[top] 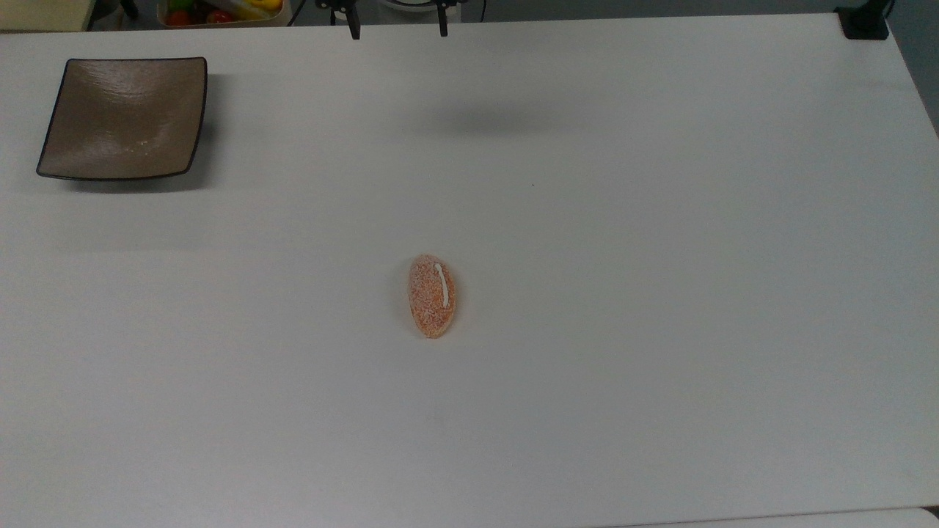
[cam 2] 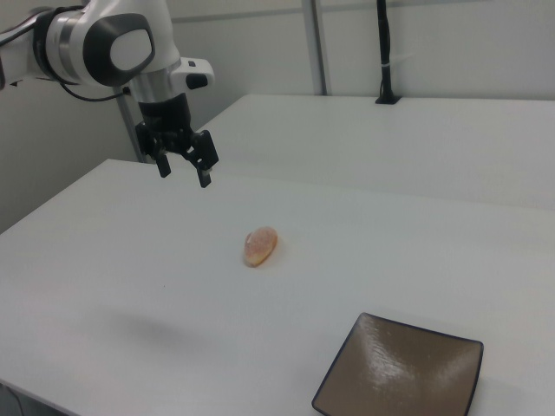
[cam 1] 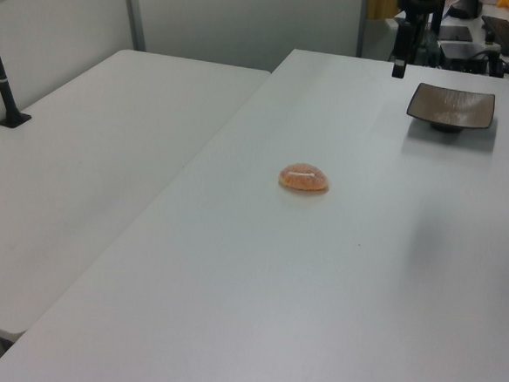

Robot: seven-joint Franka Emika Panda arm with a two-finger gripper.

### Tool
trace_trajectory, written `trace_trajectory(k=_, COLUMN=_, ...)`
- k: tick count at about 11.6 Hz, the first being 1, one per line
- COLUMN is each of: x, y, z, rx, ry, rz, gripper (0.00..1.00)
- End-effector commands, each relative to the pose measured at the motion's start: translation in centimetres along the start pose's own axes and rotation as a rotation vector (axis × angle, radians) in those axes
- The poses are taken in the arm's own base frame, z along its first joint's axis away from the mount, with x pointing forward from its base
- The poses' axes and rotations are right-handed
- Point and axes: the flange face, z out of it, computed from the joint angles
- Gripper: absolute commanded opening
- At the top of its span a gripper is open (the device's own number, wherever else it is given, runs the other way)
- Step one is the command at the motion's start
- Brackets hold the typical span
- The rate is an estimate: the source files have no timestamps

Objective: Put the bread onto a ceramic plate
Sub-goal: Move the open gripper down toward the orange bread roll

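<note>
The bread, a small oval orange-brown roll with a white stripe, lies on the white table near its middle; it also appears as bread and bread. The square brown-grey plate sits bare at the top view's far left corner, also plate and plate. My gripper hangs open in the air above the table, well apart from the bread, with nothing between its fingers. Its fingertips poke in at the top view's upper edge.
A second white table adjoins on the left view's left, with a black post clamped to it. A black clamp sits at the top view's upper right corner. A box of colourful items lies beyond the table edge.
</note>
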Motion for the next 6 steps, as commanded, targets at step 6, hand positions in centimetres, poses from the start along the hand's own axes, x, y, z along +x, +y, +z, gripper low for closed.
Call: trace_trajectory(k=6, x=1.1, y=-2.3, z=3.9, rx=-0.003, ry=-0.051, rz=-0.187, gripper=1.0)
